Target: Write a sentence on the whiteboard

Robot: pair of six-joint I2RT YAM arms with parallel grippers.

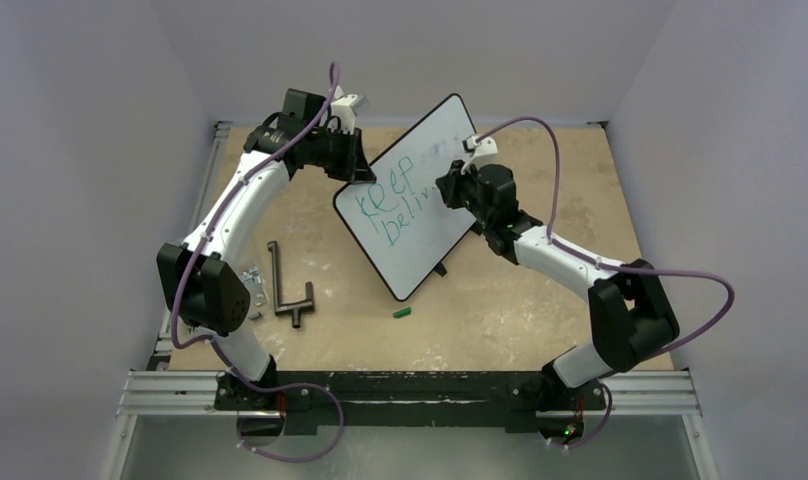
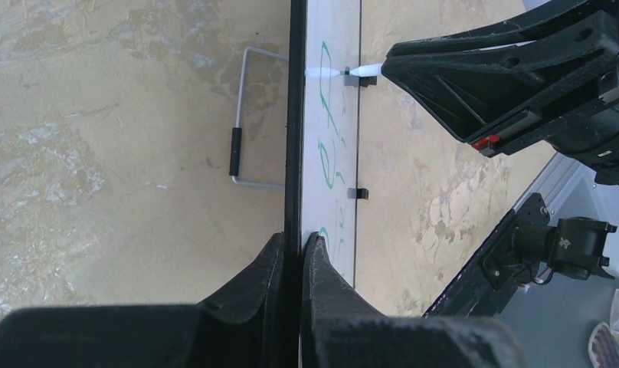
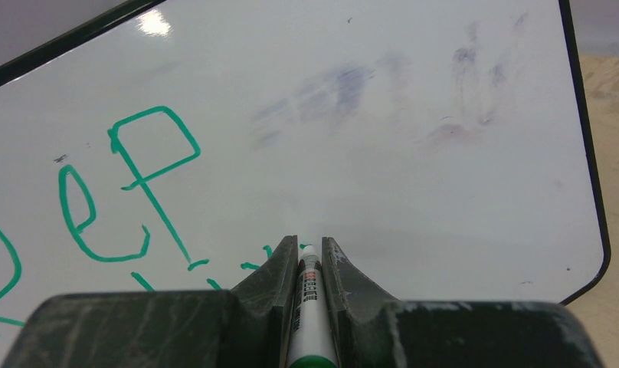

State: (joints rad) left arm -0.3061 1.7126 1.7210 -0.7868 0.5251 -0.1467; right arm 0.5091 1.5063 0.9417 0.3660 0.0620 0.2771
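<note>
Top external view shows the whiteboard (image 1: 425,225) standing near the middle of the table (image 1: 540,300). It is turned on a diagonal with its glossy face toward the right arm. Green lettering (image 1: 392,200) sits on the board's left half in two lines, "keep" above and "beliv" below. The other half carries faint purplish smudges.

The left gripper (image 1: 357,163) is clamped on the board's upper long edge. Its arm rises from the base, bends at an elbow over the table's left side, and reaches forward and inward. The right gripper (image 1: 448,188) is clenched on a marker (image 3: 307,295). That arm sweeps in from a raised elbow at the right to the board's face, by the end of the second line.

On the table in front of the board lies a small green cap (image 1: 402,313). Well to its left lies a dark T-shaped metal tool (image 1: 285,290).

Left wrist view alone sees the board edge-on. Its black frame is pinched between the two fingers, and a wire stand (image 2: 243,115) sits behind it. The marker's white tip meets its own reflection on the face. Right wrist view alone gives the letters "eP" close up, with the marker's white barrel lying between the shut fingers.
</note>
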